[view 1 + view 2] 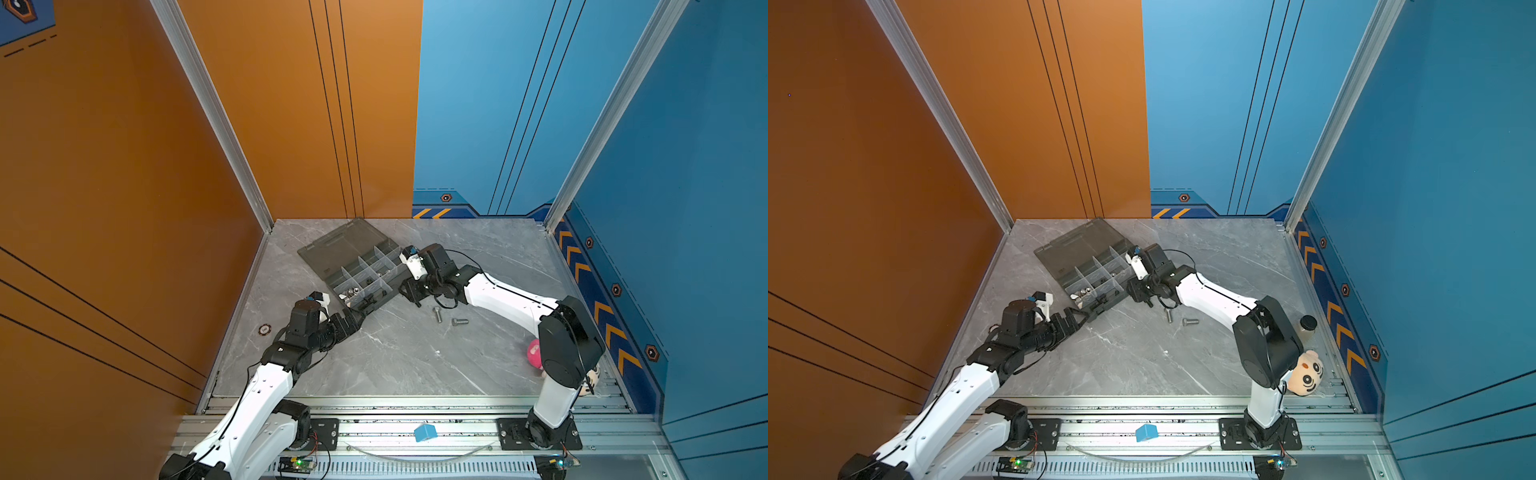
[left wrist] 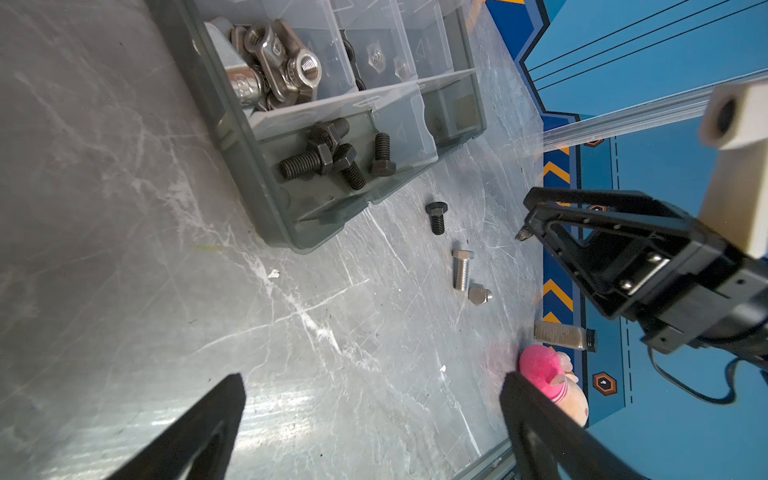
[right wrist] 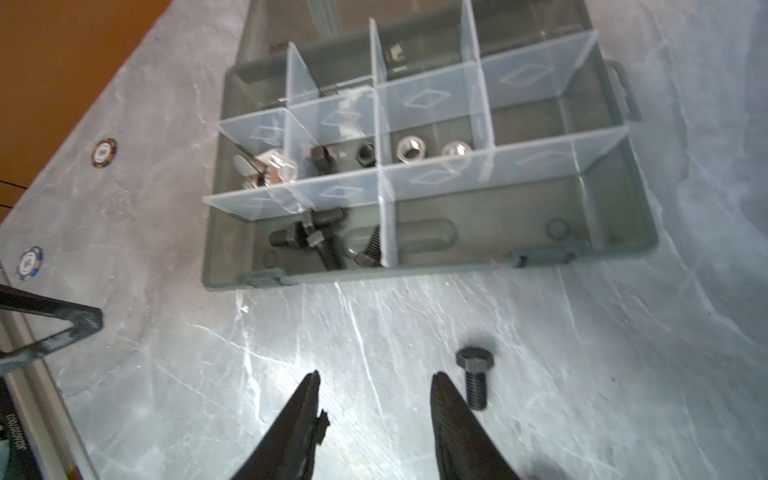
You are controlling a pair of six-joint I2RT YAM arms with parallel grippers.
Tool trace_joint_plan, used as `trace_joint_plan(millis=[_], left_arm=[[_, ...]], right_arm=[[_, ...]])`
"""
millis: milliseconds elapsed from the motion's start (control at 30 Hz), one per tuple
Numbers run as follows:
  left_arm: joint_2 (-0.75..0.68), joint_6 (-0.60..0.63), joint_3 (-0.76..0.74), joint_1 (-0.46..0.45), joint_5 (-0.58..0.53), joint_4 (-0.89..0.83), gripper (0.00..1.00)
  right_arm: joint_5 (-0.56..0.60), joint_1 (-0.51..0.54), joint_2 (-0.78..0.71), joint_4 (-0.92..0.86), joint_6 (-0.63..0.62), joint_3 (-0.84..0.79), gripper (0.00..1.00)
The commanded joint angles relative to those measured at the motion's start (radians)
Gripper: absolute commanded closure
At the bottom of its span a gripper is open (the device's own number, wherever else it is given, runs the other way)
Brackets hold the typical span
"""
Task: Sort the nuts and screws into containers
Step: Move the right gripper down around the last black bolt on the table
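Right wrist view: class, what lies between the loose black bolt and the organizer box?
Nothing: bare marble table separates the black bolt from the organizer box, shown in the right wrist view.

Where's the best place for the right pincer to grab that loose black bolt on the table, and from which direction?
Take the black bolt across its threaded shank, just behind the hex head, coming straight down. It lies flat on the table, clear of the box, so both shank flanks are free; the open right pincer sits just beside it.
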Motion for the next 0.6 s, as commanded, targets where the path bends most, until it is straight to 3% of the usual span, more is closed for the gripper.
trace_joint_plan(millis=[0, 567], left_arm=[[0.006, 0.002, 0.032, -0.001, 0.020, 0.006, 0.02], [0.001, 0.004, 0.029, -0.004, 0.010, 0.003, 0.02]], right_arm=[[0.029, -0.033, -0.026, 0.020, -0.018, -0.058, 0.54], [-0.019, -0.089, 0.132, 0.057, -0.023, -0.032, 0.53]])
